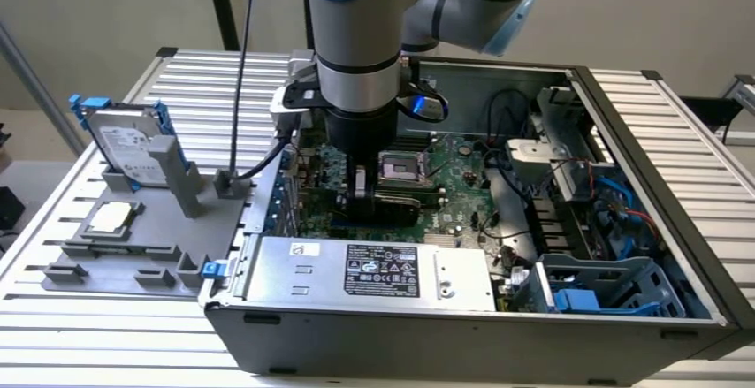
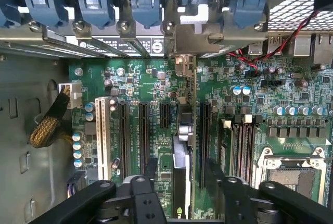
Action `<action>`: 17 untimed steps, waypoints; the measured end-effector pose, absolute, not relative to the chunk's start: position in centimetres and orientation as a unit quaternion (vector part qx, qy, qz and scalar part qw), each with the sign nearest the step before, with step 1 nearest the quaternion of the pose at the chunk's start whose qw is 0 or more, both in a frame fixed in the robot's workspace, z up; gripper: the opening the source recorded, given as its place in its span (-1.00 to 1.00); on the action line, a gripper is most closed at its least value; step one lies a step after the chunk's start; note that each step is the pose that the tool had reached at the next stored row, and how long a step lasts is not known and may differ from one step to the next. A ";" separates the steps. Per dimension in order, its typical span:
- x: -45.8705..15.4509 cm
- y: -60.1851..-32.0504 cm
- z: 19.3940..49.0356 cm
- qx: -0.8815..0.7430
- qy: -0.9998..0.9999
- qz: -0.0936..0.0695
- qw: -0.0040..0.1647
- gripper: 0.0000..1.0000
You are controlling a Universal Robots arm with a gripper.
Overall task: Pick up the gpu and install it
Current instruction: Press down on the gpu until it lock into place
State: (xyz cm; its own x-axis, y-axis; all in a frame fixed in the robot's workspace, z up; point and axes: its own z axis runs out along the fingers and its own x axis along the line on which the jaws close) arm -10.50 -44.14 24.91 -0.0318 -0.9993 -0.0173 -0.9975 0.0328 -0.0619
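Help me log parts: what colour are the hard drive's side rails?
Blue, on the hard drive standing in the grey holder; clearest in the exterior view.

Arm [image 1: 354, 43] comes straight down from above, wrist vertical, elbow joint bent off to the exterior view's right. Gripper [image 2: 179, 182] points downward, low. Fingers [image 2: 151, 169] spread apart w/ a clear gap btwn them, black linkages splayed out either side in wrist view.

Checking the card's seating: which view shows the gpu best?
The wrist view: the gpu stands edge-on in a motherboard slot, between the open gripper fingers. In the exterior view the arm hides most of it.
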 end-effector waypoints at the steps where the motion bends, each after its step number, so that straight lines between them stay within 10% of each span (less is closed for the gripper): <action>1: -10.5 -44.1 24.9 -0.695 0.718 -0.016 0.028 0.04; 17: -10.5 -44.1 24.9 -0.695 0.718 -0.016 0.028 0.43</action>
